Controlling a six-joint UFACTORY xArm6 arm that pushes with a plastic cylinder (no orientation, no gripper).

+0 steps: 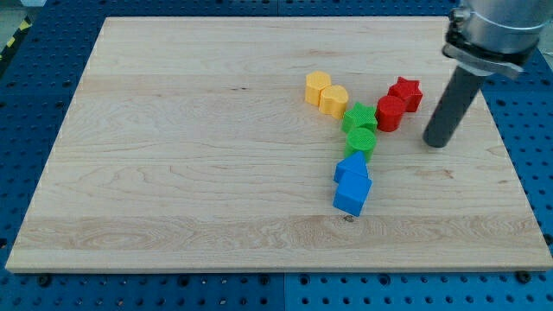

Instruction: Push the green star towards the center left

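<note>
No pincer being fitted, my tip is being held on the bench right of centre, beside the red blocks, the green star lying leftward, for a leftward push.

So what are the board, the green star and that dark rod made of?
The board looks like pale wood, matt, with visible grain lines. The green star seems moulded plastic, evenly coloured, slightly glossy. The rod ending in my tip, right of the red blocks, looks like dark matt rubber or plastic; hard to tell.
</note>
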